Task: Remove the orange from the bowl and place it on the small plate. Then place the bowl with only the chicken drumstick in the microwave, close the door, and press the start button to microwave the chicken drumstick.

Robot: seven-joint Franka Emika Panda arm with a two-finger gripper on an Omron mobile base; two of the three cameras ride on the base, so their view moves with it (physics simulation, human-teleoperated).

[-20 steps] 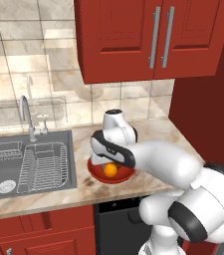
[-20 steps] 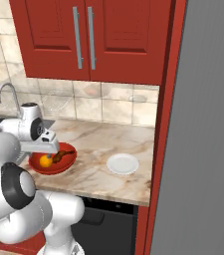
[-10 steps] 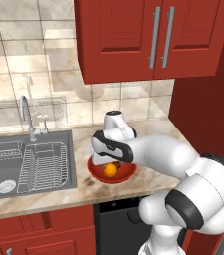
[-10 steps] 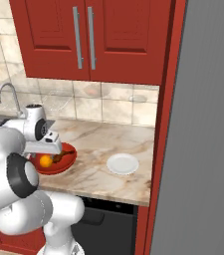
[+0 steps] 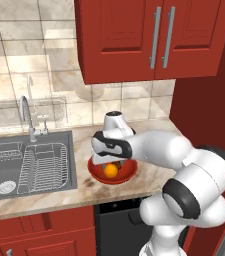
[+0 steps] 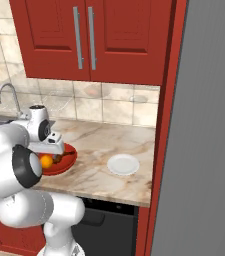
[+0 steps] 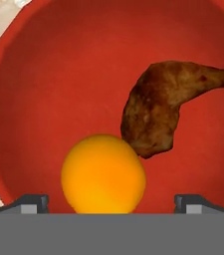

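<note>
The red bowl (image 5: 129,172) (image 6: 70,152) (image 7: 58,74) sits on the marble counter right of the sink. In it lie the orange (image 7: 103,172) (image 5: 111,170) (image 6: 46,161) and, touching its side, the brown chicken drumstick (image 7: 158,109). My gripper (image 7: 111,203) (image 5: 112,160) (image 6: 51,151) hangs just above the bowl, pointing down, open, with one fingertip (image 7: 31,201) on each side of the orange and gaps between. The small plate (image 6: 123,164) lies bare on the counter to the bowl's right. The microwave and its door are out of view.
A steel sink (image 5: 29,165) with a faucet (image 5: 26,115) is left of the bowl. Red wall cabinets (image 5: 154,40) hang above the counter. A tall grey fridge side (image 6: 204,150) and a red panel (image 6: 164,125) bound the counter on the right.
The hand has stayed over the bowl with its jaws wide. The arm's elbow has risen a little behind it.
</note>
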